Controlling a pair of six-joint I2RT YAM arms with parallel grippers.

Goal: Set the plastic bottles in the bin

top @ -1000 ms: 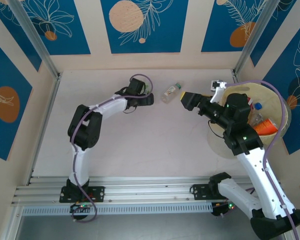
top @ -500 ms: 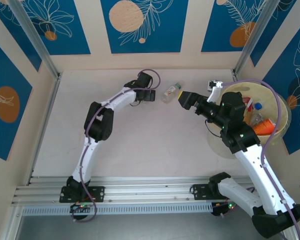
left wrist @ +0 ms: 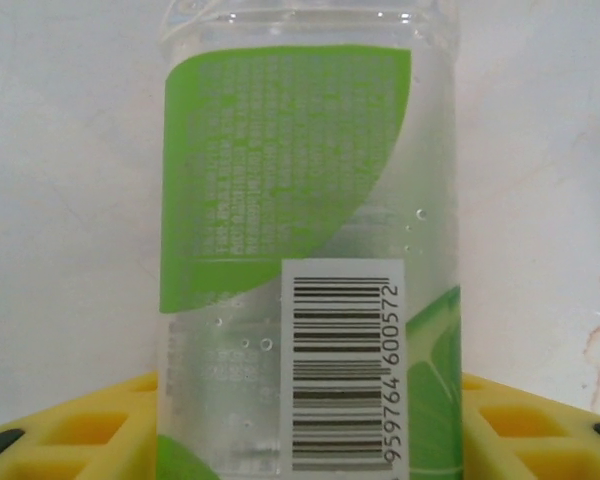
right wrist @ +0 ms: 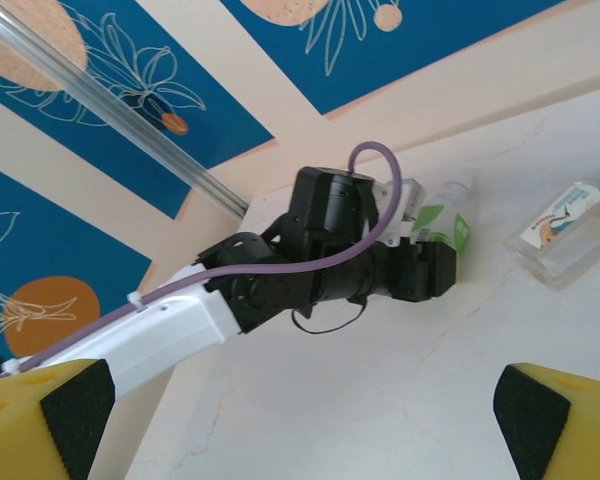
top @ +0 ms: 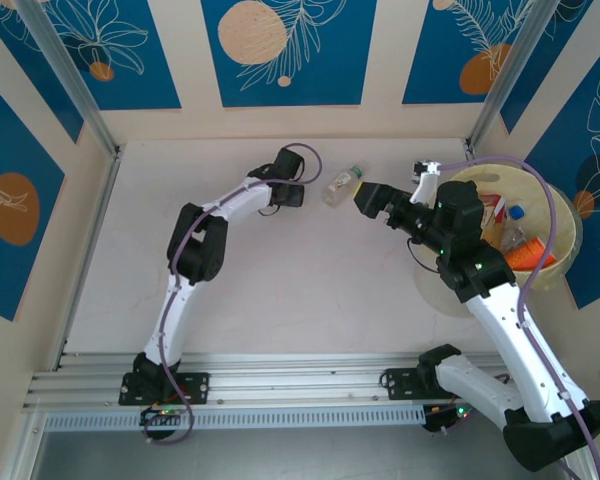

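One green-label bottle, between left gripper jaws, possibly clamped.

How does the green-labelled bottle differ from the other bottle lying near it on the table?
The green-labelled bottle sits between the fingers of the left gripper; the other bottle lies loose on the table. The green-labelled bottle's label is green with a barcode; the other bottle's is white with an orange picture. Both are small and clear.
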